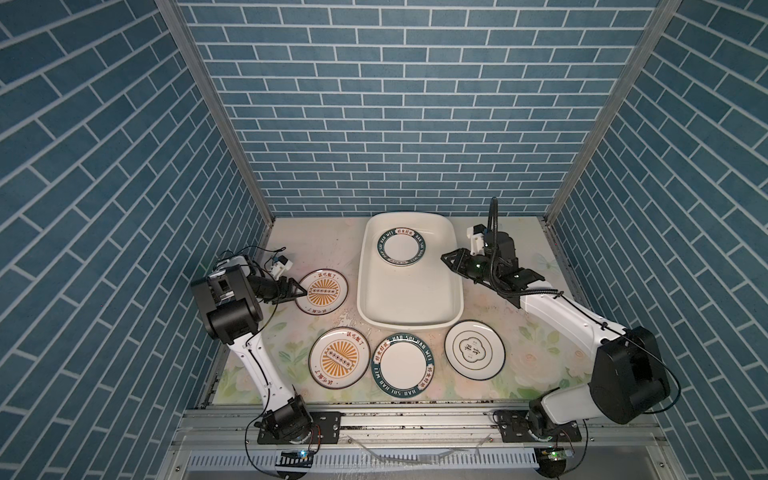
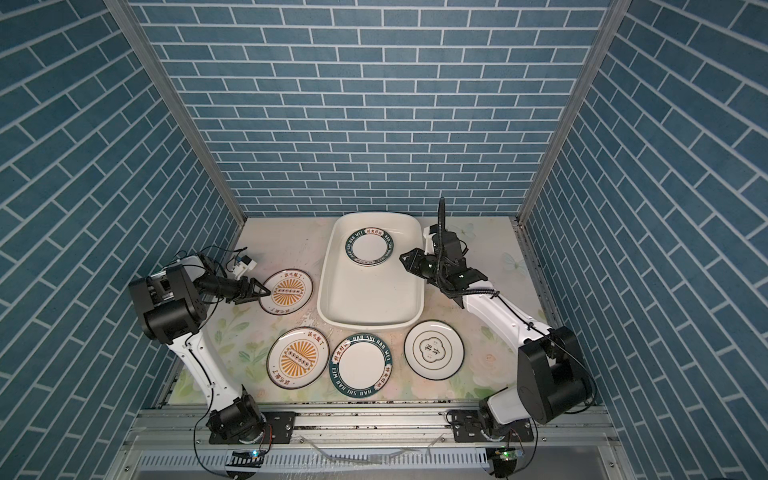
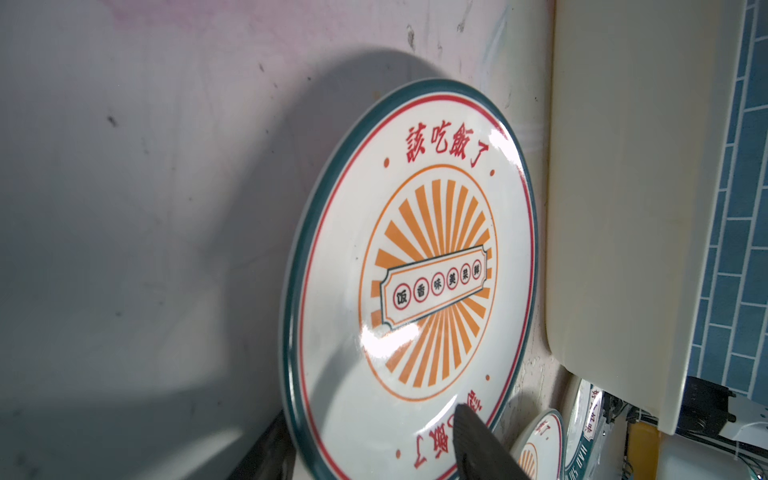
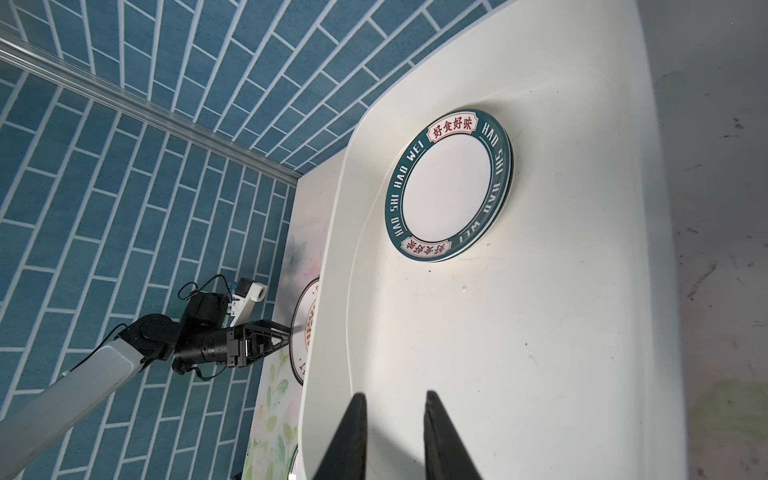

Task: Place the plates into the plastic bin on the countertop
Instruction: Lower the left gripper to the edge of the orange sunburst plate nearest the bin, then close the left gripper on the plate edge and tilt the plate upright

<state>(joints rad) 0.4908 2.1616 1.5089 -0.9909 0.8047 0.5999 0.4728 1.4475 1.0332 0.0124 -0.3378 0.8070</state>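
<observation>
One sunburst plate (image 1: 322, 293) lies on the tabletop (image 1: 291, 249) left of the bin (image 1: 409, 326). Left gripper (image 1: 302, 293) straddles its rim, jaws apart; it should pinch firmly, then lift over the wall. Right gripper (image 1: 445, 258) hovers empty, slightly apart.

Blue brick-pattern walls (image 1: 415, 104) close in on three sides, pale grout lines everywhere. Aluminium corner posts (image 1: 216, 108) climb where the walls meet. Down front, an aluminium rail (image 1: 415, 419) spans the width, and just below it runs a slotted white cable duct (image 1: 232, 461).
</observation>
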